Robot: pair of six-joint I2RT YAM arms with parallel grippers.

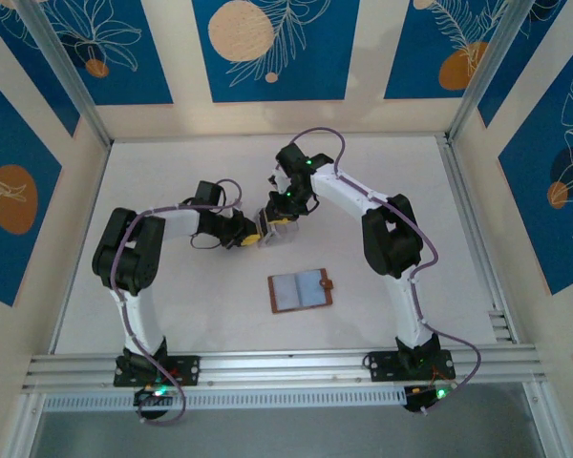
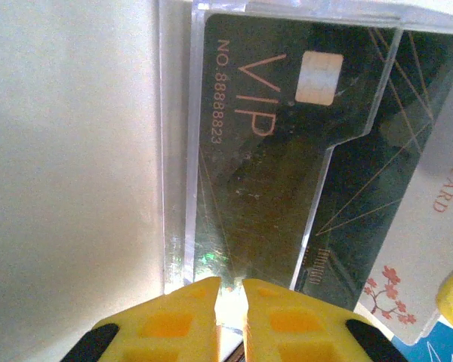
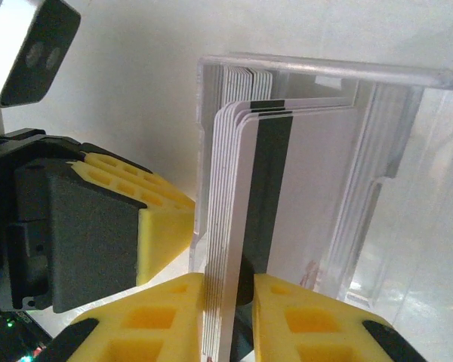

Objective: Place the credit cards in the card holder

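The credit cards stand on edge as a stack in a clear slotted stand at mid-table. My right gripper straddles that stack, its yellow fingers pressed close on either side. My left gripper is nearly shut on the stand's clear wall. Its yellow finger lies against the stand's outer side. A dark green VIP card and a white card with red blossoms sit in the stand. The card holder, a brown wallet, lies open and flat nearer the arm bases.
Both arms meet over the stand, the left gripper from the left and the right gripper from behind. Aluminium rails run along the near edge and patterned walls enclose the white table.
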